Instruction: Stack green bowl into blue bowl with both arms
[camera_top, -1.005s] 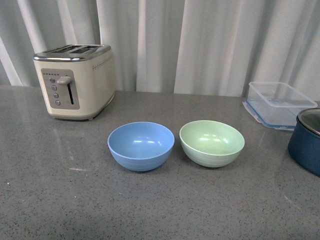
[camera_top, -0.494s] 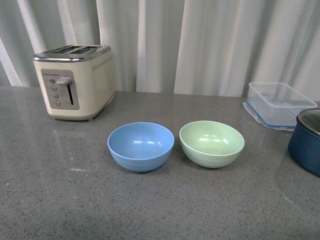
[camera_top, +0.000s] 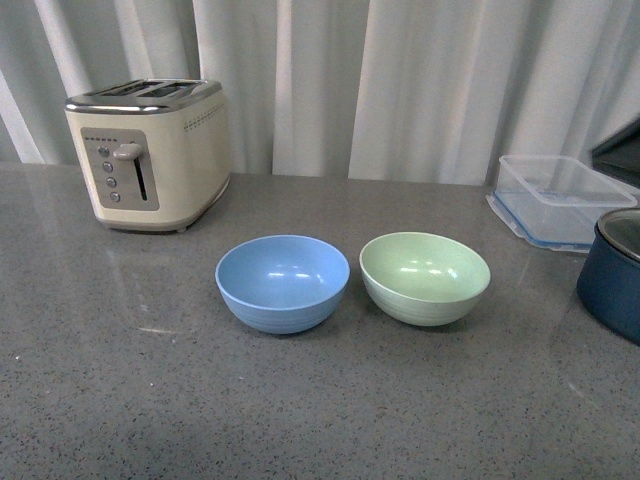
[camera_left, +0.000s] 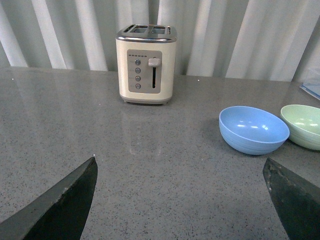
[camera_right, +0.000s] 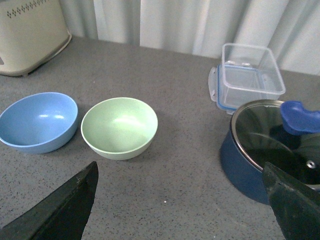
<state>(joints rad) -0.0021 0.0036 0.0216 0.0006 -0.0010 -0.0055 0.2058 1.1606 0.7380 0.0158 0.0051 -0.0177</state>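
Observation:
The pale green bowl (camera_top: 425, 276) and the light blue bowl (camera_top: 283, 282) sit upright side by side on the grey counter, the blue one to the left, a small gap between them, both empty. Neither gripper shows in the front view; only a dark part of an arm (camera_top: 618, 150) shows at the right edge. In the left wrist view my left gripper (camera_left: 180, 200) is open and empty over bare counter, the blue bowl (camera_left: 254, 129) and green bowl (camera_left: 303, 125) ahead to one side. In the right wrist view my right gripper (camera_right: 180, 200) is open and empty, with the green bowl (camera_right: 119, 127) and blue bowl (camera_right: 38, 121) ahead.
A cream toaster (camera_top: 150, 152) stands at the back left. A clear lidded container (camera_top: 558, 197) sits at the back right. A dark navy pot (camera_top: 612, 272) with a glass lid (camera_right: 280, 137) stands at the right edge, close to the right gripper. White curtains hang behind.
The front view has shifted slightly, so everything sits a little higher in the picture. A dark part of an arm has come into view at the right edge. The bowls have not moved.

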